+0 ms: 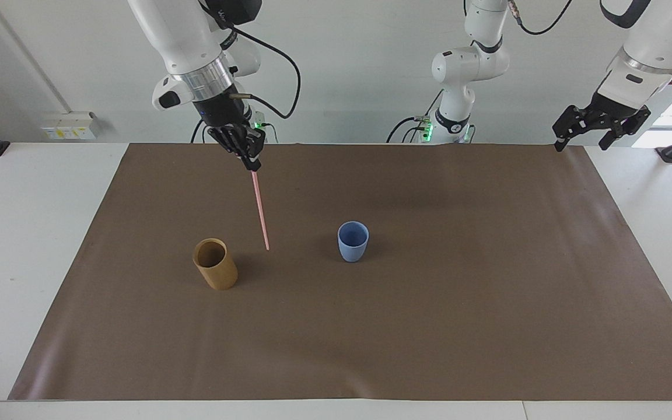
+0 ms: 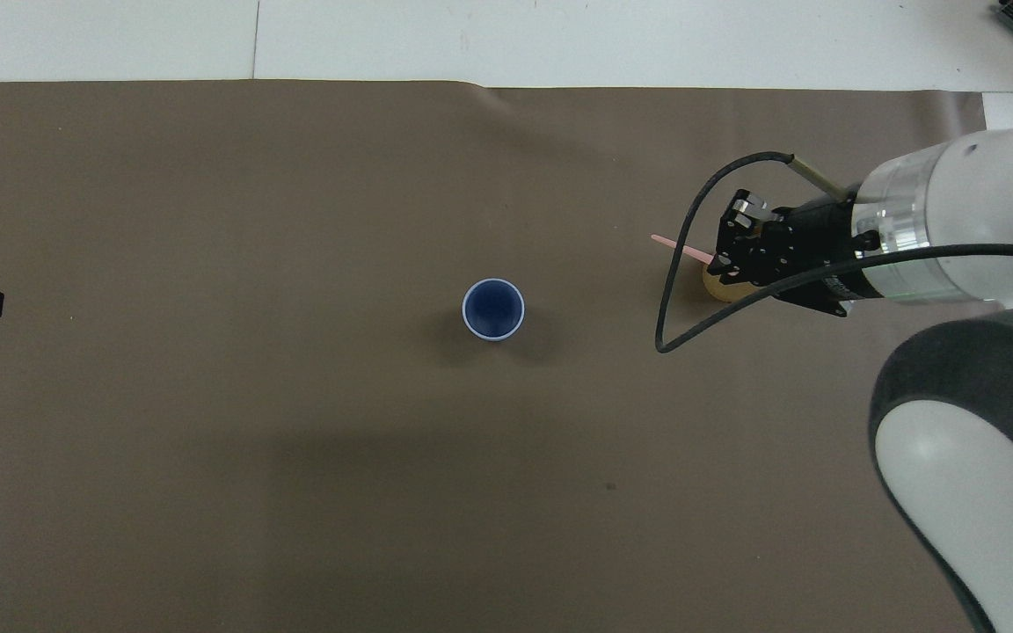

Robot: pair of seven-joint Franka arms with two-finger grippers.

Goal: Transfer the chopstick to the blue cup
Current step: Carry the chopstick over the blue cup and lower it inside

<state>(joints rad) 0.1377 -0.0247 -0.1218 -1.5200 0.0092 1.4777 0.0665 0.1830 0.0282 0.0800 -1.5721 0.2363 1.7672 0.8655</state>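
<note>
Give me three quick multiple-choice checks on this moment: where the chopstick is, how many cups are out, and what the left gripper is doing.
1. Where is the chopstick?
A. Standing in the tan cup
B. Hanging from the right gripper, over the mat between the two cups
C. Lying flat on the mat

2. How many cups stand on the brown mat?
A. One
B. Two
C. Three

3. What is the state of the left gripper?
A. Open and empty, waiting over the mat's corner at the left arm's end
B. Shut on the blue cup
C. Shut on the chopstick

Key: 1 B, the stick's lower tip hangs free of the tan cup. 2 B, only the tan cup and the blue cup are there. 3 A, its fingers are spread with nothing between them.
</note>
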